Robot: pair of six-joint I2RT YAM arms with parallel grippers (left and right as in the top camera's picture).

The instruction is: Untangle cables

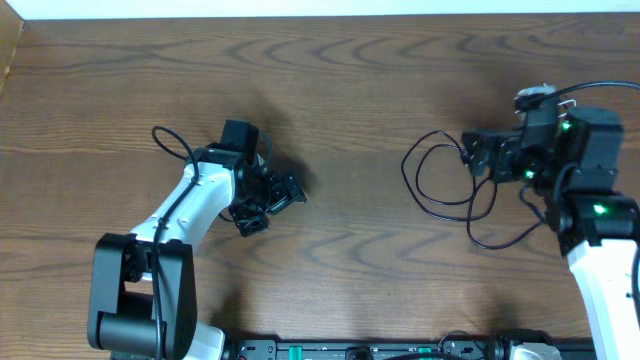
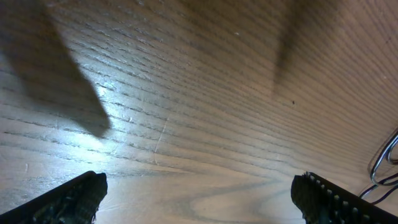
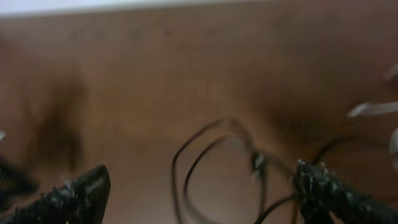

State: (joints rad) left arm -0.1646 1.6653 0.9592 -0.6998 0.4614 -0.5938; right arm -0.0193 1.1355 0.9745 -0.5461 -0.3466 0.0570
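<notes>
- The left gripper (image 2: 199, 186) is hanging wide open over bare wood, its rough black fingers (image 2: 74, 199) gripping nothing.
- The table (image 1: 350, 90) is showing brown grain in wavy rings, shining where light falls.
- The black cable (image 1: 440, 185), thin and smooth, is lying in loose overlapping loops right of centre.
- The right gripper (image 3: 202, 180) is standing spread wide. The loops and a small plug (image 3: 258, 163) are lying blurred between its tips, ungripped.

You'll find the black cables (image 1: 432, 178) lying slack on the right side of the wooden table (image 1: 350, 80). They are thin cords thrown into several overlapping loops that cross one another. One strand curls off toward the near edge, and from the right wrist they show only as blurred dark loops.
</notes>
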